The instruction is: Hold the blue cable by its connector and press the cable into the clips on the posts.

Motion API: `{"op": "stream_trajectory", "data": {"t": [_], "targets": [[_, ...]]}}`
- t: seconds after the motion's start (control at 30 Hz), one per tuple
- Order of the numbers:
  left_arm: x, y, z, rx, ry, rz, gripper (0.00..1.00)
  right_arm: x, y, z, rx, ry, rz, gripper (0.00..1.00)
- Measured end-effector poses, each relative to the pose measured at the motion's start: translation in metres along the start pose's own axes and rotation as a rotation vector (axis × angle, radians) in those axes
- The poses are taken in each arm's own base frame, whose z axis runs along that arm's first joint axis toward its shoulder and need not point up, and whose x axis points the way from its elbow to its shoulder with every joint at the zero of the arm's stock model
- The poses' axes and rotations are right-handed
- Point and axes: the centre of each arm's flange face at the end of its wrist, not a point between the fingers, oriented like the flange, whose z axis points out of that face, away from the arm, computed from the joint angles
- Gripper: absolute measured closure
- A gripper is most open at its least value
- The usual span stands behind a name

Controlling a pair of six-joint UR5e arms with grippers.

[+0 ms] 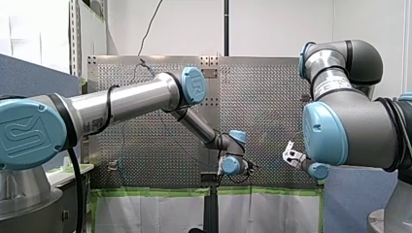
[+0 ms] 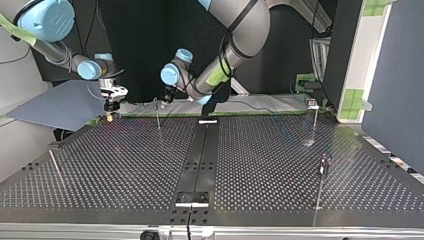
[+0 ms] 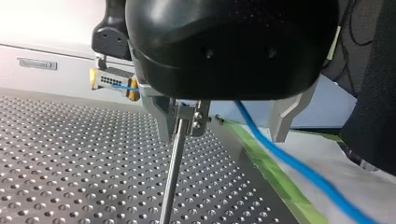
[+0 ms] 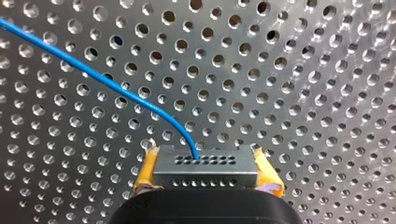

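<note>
Had the connector [image 4: 205,161] pinched by its two ends between the yellow pads [image 4: 145,173] of my right gripper [image 4: 205,173], jaws closed on it, above the perforated table [image 4: 303,70]; saw the blue cable [image 4: 107,84] leaving the connector's holed face and arcing away, slack rather than taut; in the left wrist view, followed that thin wire toward the clip [image 3: 187,116] atop the nearest post [image 3: 170,177]; could not tell whether seated in the clip or merely laid against it. Found my left gripper [image 3: 223,122] wide open and holding nothing, one metal finger [image 3: 161,123] just beside the clip, the other well apart. Judged the first danger a bent or nudged post, from any sideways drift of that near finger against so slender a rod; judged the second a wire dragged out of the clip, from too hard or too early a pull by my right arm; feared also a kink at the connector's face, given the sharp curve there, and a connector twisting between the pads under a side load, given a hold on its ends only. Noted another post [image 2: 315,120] well apart across the table in the top view; expected loose slack over so long a run to sag, snag or miss the next clip altogether.
</note>
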Motion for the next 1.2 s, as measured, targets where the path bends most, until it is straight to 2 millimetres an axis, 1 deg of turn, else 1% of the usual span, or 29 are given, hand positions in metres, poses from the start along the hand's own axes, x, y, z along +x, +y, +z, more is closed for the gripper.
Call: {"op": "stream_trajectory", "data": {"t": [0.33,0.63,0.97,1.2], "targets": [[0.002,-0.007,-0.003,0.020,0.001,0.009,0.00,-0.001,-0.002,0.000,0.002,-0.002,0.000,1.00],[0.008,-0.014,-0.008,0.068,0.011,-0.011,0.00,-0.001,-0.003,0.000,0.004,-0.003,0.000,1.00],[-0.001,-0.008,-0.006,0.058,-0.021,-0.043,0.00,-0.002,-0.005,0.001,0.007,-0.002,-0.001,1.00],[0.004,-0.010,-0.010,0.066,-0.010,-0.042,0.00,-0.002,-0.005,0.001,0.007,-0.002,-0.001,1.00]]}}
